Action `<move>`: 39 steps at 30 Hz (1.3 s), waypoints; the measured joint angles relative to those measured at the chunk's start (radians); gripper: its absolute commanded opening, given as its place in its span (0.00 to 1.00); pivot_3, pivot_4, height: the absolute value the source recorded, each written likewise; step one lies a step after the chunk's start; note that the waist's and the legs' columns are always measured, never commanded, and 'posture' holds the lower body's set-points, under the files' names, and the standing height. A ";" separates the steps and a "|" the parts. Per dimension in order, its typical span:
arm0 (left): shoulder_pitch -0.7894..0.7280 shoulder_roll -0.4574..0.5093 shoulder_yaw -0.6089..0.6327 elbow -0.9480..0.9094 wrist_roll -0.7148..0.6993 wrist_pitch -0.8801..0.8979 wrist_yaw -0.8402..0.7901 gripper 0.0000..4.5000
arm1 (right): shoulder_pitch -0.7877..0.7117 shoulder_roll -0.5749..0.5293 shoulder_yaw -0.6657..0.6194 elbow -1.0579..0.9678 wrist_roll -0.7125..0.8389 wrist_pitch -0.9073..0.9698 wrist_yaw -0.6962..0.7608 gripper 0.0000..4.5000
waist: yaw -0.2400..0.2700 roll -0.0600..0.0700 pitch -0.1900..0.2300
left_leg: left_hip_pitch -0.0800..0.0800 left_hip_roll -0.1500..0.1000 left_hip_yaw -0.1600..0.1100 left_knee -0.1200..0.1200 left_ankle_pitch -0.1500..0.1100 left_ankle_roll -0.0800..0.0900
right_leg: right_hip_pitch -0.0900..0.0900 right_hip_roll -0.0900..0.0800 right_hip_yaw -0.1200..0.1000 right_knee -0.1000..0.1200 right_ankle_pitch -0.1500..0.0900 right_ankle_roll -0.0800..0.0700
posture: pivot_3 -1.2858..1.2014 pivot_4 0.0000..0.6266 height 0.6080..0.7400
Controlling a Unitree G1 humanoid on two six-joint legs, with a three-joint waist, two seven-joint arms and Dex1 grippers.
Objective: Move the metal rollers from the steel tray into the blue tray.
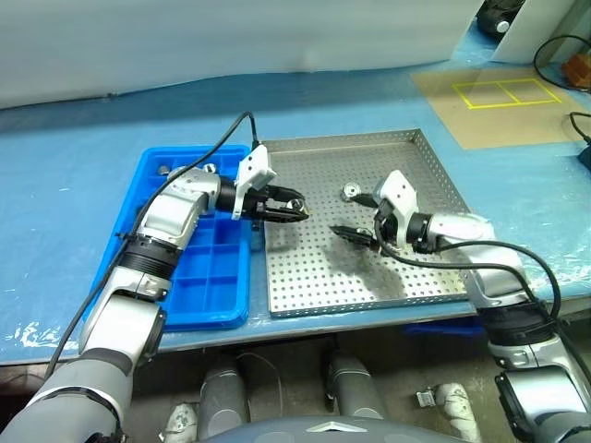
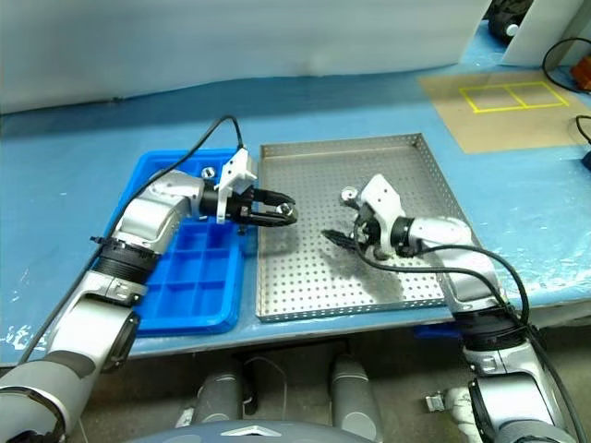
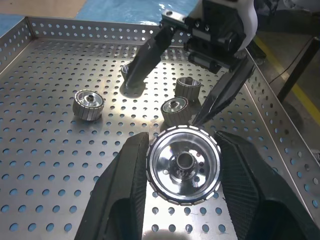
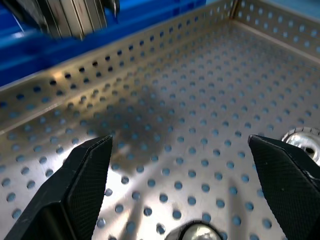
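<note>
My left gripper (image 1: 294, 207) is shut on a shiny metal roller (image 3: 184, 164) and hangs over the left part of the steel tray (image 1: 369, 286), close to the blue tray (image 1: 208, 277). The right gripper (image 1: 355, 214) stands wide open above the middle of the steel tray, with nothing between its fingers (image 4: 85, 185). Several loose rollers lie on the perforated floor under and around it: one apart (image 3: 88, 104), two close together (image 3: 175, 109), and one by the far finger (image 1: 350, 191). Small silver pieces (image 1: 210, 168) sit in the blue tray's far compartments.
A brown board with yellow taped squares (image 1: 499, 101) lies at the back right of the blue-covered table (image 1: 74, 166). Black cables (image 1: 563, 55) run along the right side. The steel tray's front rim (image 1: 369, 307) lies near the table's front edge.
</note>
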State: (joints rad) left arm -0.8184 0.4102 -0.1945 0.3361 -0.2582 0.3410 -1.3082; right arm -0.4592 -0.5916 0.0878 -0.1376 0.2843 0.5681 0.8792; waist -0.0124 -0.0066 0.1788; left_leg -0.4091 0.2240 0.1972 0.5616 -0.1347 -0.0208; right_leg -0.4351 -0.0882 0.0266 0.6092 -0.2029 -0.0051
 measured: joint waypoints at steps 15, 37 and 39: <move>0.170 0.254 0.105 -0.231 -0.039 0.043 0.007 0.39 | -0.118 0.051 0.067 0.034 0.042 0.008 0.068 0.99 | 0.004 0.000 0.000 | 0.000 0.003 0.000 -0.003 0.002 -0.004 | -0.003 0.001 -0.001 0.002 0.000 0.000 | 0.47 0.24 1.00; 0.940 0.458 0.652 -0.776 -0.178 0.222 0.256 0.39 | -0.480 0.405 0.252 0.503 -0.003 -0.273 0.397 0.99 | 0.145 -0.001 0.000 | -0.003 0.004 -0.008 -0.007 0.004 -0.008 | -0.005 0.001 -0.010 0.005 -0.001 0.000 | 0.65 0.24 1.00; 1.008 0.442 0.668 -0.790 -0.176 0.220 0.274 0.39 | -0.486 0.419 0.256 0.524 -0.011 -0.292 0.415 0.99 | 0.151 -0.001 0.000 | -0.003 0.004 -0.009 -0.009 0.005 -0.009 | -0.005 0.001 -0.011 0.005 -0.001 0.000 | 0.65 0.24 1.00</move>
State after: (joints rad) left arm 0.1901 0.8525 0.4732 -0.4535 -0.4337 0.5615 -1.0341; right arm -0.9451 -0.1721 0.3442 0.3865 0.2737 0.2763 1.2937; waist 0.1387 -0.0076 0.1793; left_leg -0.4125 0.2281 0.1885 0.5524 -0.1299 -0.0298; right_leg -0.4405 -0.0876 0.0160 0.6142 -0.2042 -0.0051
